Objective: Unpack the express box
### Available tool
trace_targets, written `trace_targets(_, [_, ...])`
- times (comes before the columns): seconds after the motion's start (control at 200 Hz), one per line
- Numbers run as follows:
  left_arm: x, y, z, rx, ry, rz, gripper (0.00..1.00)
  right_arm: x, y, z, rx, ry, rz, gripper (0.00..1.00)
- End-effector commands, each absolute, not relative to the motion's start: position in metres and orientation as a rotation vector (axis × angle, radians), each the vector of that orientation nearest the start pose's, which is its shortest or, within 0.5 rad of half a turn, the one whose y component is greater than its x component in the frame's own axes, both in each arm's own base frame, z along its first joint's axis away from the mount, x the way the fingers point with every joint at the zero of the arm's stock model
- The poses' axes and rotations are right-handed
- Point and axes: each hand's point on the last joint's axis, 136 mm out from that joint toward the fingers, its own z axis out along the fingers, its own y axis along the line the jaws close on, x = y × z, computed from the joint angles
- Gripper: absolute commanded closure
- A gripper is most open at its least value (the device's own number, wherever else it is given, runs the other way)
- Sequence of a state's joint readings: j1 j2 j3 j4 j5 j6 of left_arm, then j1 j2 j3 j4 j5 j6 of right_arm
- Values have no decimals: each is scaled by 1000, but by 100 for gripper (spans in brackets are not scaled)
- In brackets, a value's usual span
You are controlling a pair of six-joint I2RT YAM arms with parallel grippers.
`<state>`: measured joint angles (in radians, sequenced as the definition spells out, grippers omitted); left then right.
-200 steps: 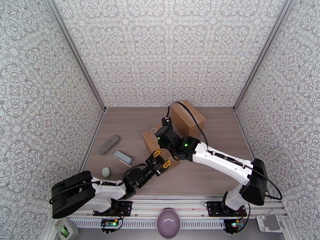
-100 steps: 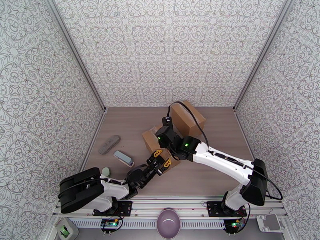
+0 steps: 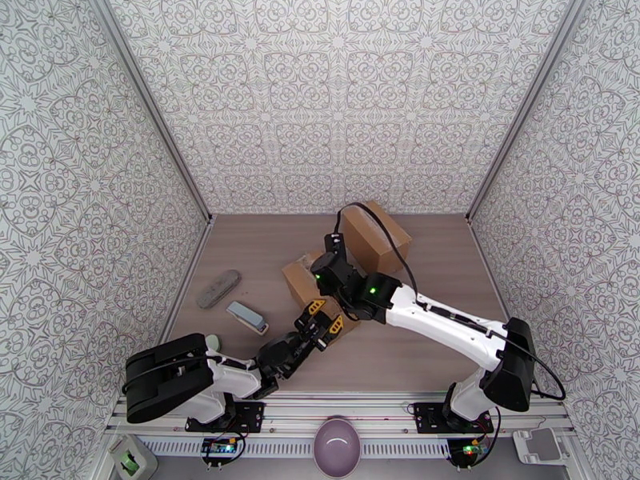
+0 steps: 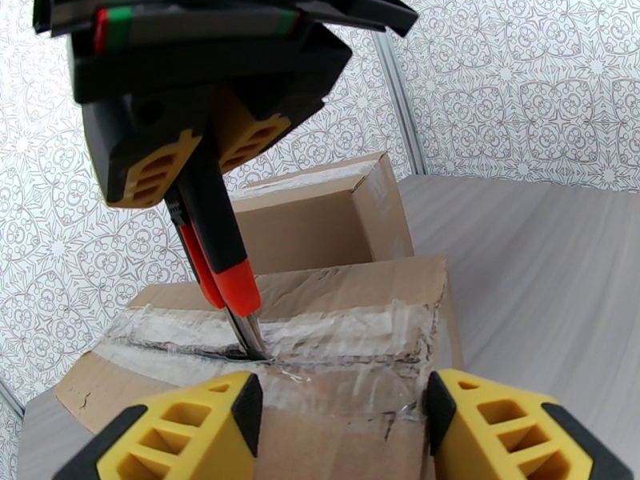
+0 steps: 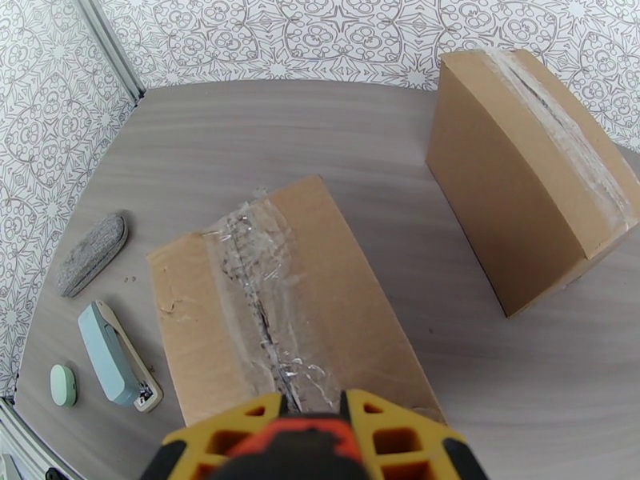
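Right gripper (image 4: 200,166) grasps the near-upright cutter (image 4: 220,250), blade down on the box (image 5: 352,314); left gripper (image 4: 340,410) spread.

Matt brown cardboard on the express box (image 5: 336,266), its clear tape (image 5: 256,266) glossy, crinkled, ragged along the seam. Utility knife (image 4: 224,258): black and red plastic, bare metal blade (image 4: 250,334). Fingers (image 4: 192,426) of the left hand (image 4: 336,394): smooth yellow plastic. Worktop (image 5: 240,138), matt wood grain.
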<state>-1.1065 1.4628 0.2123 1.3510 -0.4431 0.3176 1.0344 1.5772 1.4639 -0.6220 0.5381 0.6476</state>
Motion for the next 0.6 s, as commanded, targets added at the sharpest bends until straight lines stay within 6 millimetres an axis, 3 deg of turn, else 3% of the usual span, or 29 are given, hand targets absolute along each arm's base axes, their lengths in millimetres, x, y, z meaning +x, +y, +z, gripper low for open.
trace_targets(0.0, [245, -253, 184, 528, 1394, -192, 41, 261, 324, 261, -284, 2278, 345, 100])
trace_targets(0.245, [241, -249, 181, 543, 1423, -238, 42, 264, 316, 274, -294, 2240, 330, 100])
trace_targets(0.595, [244, -251, 178, 563, 1452, -249, 43, 258, 324, 247, -315, 2294, 368, 100])
